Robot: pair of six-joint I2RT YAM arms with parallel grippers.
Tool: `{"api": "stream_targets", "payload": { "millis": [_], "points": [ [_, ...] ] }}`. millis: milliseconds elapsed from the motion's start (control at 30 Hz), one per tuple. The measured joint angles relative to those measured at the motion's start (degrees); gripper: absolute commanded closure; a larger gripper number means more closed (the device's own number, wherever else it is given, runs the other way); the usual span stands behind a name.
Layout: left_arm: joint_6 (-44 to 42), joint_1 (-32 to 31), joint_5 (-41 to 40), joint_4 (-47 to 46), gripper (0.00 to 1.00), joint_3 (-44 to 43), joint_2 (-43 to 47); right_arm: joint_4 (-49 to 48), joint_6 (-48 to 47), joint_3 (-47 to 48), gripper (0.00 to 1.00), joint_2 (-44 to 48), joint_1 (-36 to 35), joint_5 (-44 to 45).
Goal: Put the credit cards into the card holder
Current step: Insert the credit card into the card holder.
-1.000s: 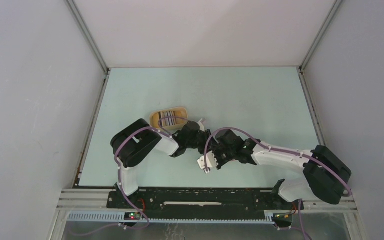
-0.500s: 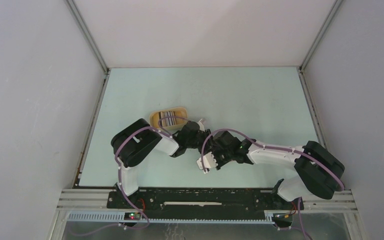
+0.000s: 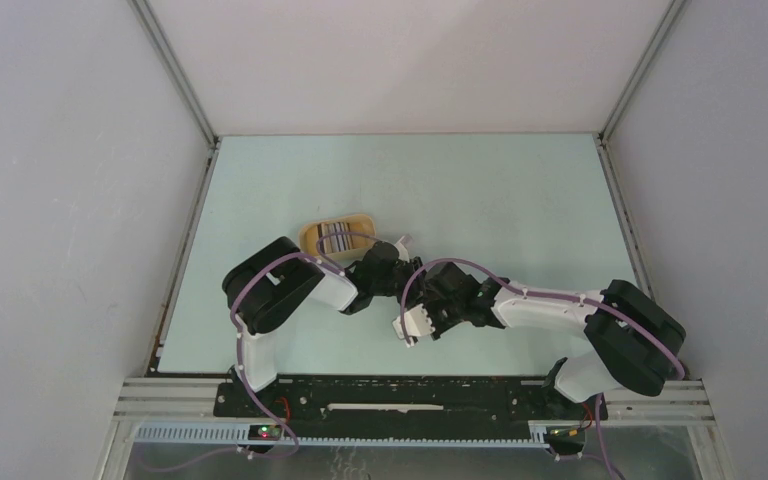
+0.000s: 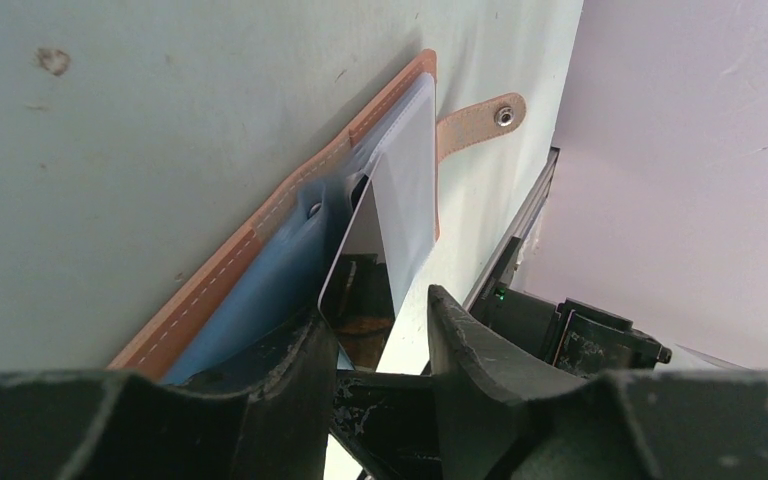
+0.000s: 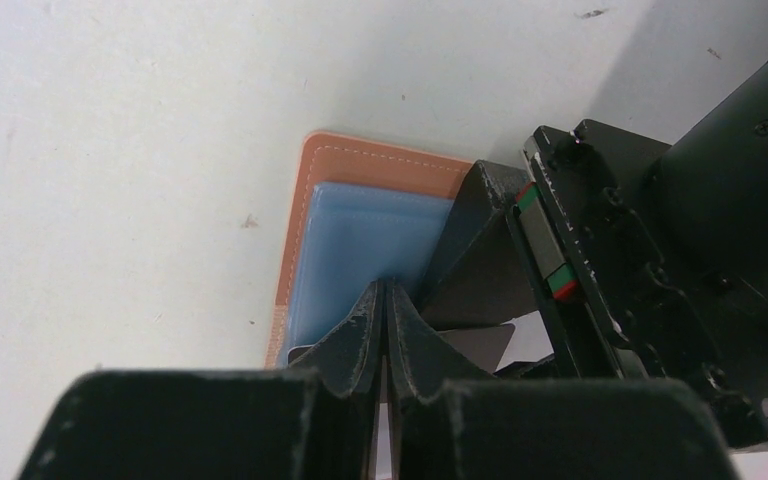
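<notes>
The two arms meet over the middle of the tabletop (image 3: 500, 200), whose pale-green surface runs broad to the far side and to the right, up to the metal-framed walls (image 3: 60, 200). Just to the far left of the meeting point stands a yellow tray (image 3: 305, 237) holding striped cards (image 3: 338, 237); any print on them is too small to read. The top view hides the card holder (image 4: 260, 240) under the wrists, and only the wrist cameras show it. It lies open and flat on the table, with a stitched tan border, a blue lining, and its snap tab (image 4: 480, 118) sticking out past the edge with a metal stud. The left wrist view shows a pale card (image 4: 405, 190), blank on its visible face, tilted with its far end in the blue pocket. Its near corner reaches down towards the left gripper (image 4: 378, 310), whose jaws stand partly apart with a plain gap, not pinching it. The right wrist view shows the right gripper (image 5: 385, 290) with jaws pressed together and tips on the blue lining near the holder's corner. Whether they pinch a leaf of it cannot be told. The left arm's black housing crowds in just beside them, touching the holder's edge.
</notes>
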State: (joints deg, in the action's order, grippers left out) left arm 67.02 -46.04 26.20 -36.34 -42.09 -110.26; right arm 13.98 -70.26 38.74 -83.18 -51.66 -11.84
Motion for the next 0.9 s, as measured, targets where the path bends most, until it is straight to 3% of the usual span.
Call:
{"api": "stream_targets", "payload": {
  "millis": [900],
  "points": [
    [-0.66, 1.07, -0.50, 0.24, 0.55, 1.14, 1.57, 3.80, 2.10, 1.29, 0.91, 0.02, 5.66, 0.57]
  ]
}}
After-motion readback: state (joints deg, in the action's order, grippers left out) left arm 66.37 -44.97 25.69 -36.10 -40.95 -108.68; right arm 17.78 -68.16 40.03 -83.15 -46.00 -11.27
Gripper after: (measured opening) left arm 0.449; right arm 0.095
